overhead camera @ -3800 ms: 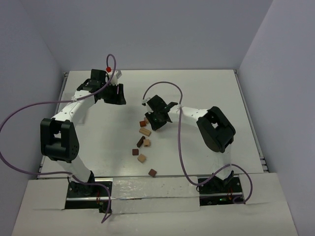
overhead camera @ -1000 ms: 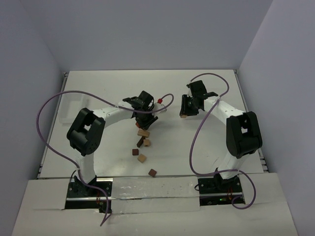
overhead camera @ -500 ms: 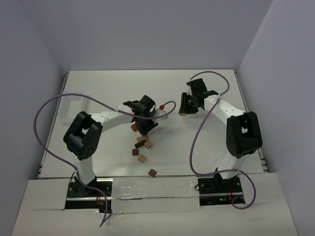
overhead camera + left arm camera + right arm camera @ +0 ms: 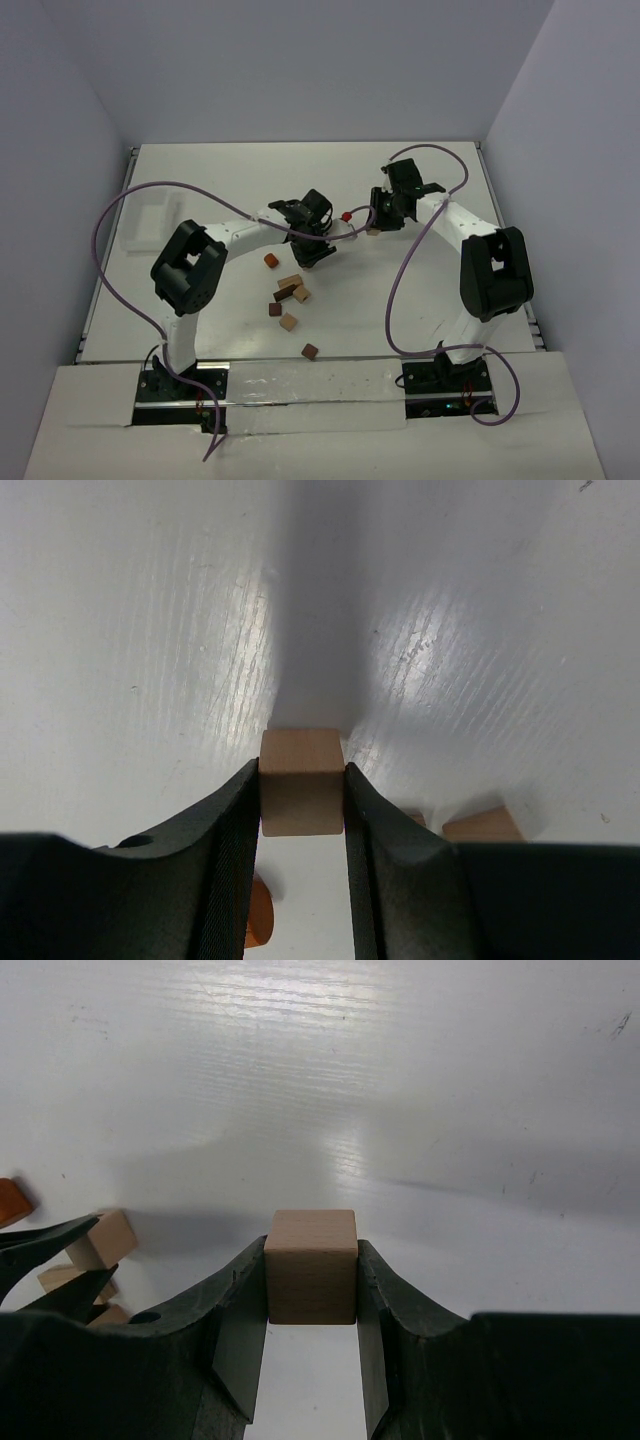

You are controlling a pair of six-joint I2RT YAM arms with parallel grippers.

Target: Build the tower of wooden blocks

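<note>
**Two cubes in hand, no tower yet**

Since the earlier overhead frames the left arm has swung rightward, off the scatter of blocks and toward the middle of the white worktop (image 4: 230, 180). The right arm has risen and moved rightward.

The left gripper (image 4: 302, 775) has its jaws partly closed, pinching a pale tan wooden cube (image 4: 300, 800) by two opposite faces. The right gripper (image 4: 311, 1250) has its jaws drawn in on a second pale tan wooden cube (image 4: 311, 1270) in the same way. Holding the side faces leaves top and bottom free, which I judge suits setting one cube on the other. The grippers are near each other at mid-worktop, so the stack probably starts there; no tower stands anywhere in view.

Count: two cubes held, one per gripper. Seven loose wood blocks (image 4: 289, 321) lie in front of the left gripper, three of them pale tan and four reddish-brown to dark brown.
</note>
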